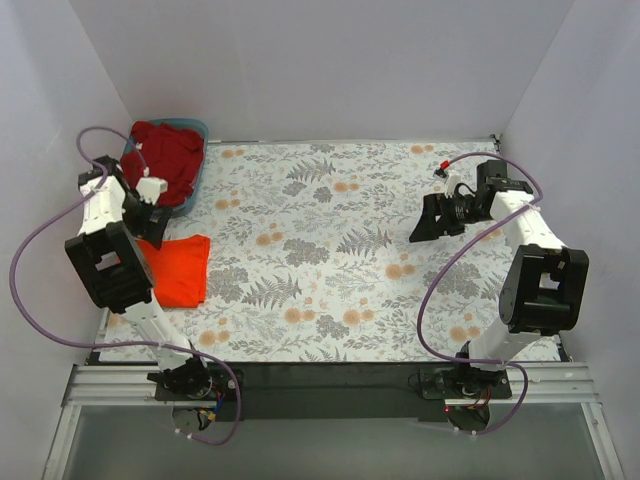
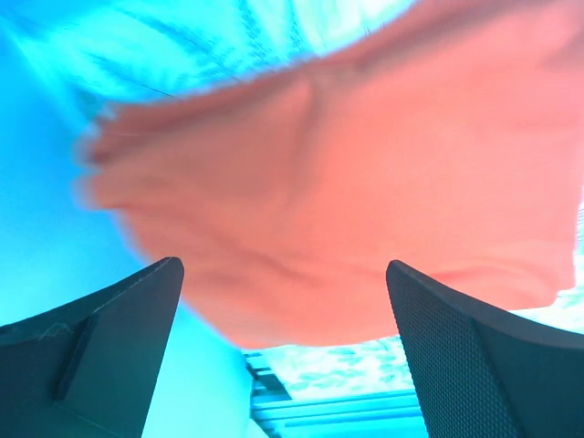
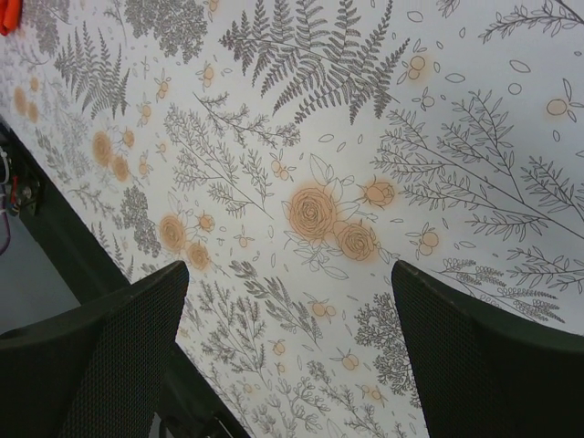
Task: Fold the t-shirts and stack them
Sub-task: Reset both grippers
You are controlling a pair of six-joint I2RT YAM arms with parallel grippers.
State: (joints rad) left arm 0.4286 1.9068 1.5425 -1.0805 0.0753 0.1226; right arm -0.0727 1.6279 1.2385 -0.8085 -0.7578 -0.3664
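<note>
The bright orange-red t-shirt (image 1: 181,268) lies folded in a rough rectangle at the table's left edge. It fills the upper part of the left wrist view (image 2: 347,173), blurred. My left gripper (image 1: 154,226) hovers over the shirt's far part; it is open and empty (image 2: 285,351). The darker crimson t-shirt (image 1: 166,158) lies crumpled in the blue bin (image 1: 198,165) at the back left. My right gripper (image 1: 421,228) hangs open and empty over the right half of the table (image 3: 290,356), far from both shirts.
A floral tablecloth (image 1: 330,250) covers the table. White walls close in the back and both sides. A dark rail (image 1: 320,380) runs along the near edge with the arm bases. Purple cables loop beside each arm.
</note>
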